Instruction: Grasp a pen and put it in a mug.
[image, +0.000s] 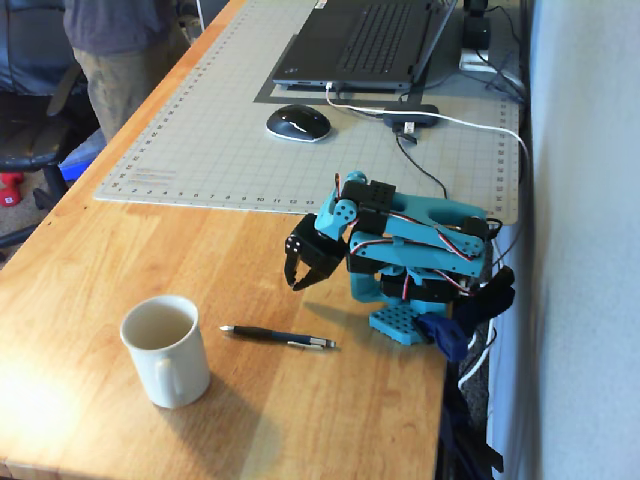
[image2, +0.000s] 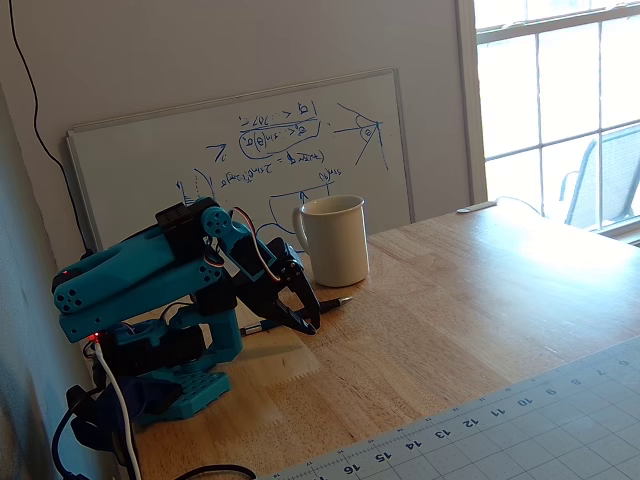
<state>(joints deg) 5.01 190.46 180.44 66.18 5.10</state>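
Note:
The dark pen (image: 280, 337) lies flat on the wooden table, just right of the white mug (image: 168, 352), which stands upright with its handle toward the front. My gripper (image: 294, 280) hangs folded close to the arm's blue base, above and slightly behind the pen. Its jaws look shut and hold nothing. In the other fixed view the gripper (image2: 305, 322) stands in front of the pen (image2: 334, 301) and hides the pen's middle. The mug (image2: 336, 243) stands behind them.
A grey cutting mat (image: 220, 140) covers the far table with a laptop (image: 365, 40), a mouse (image: 298, 123) and cables on it. A person (image: 115, 60) stands at the far left. A whiteboard (image2: 240, 150) leans on the wall behind the mug.

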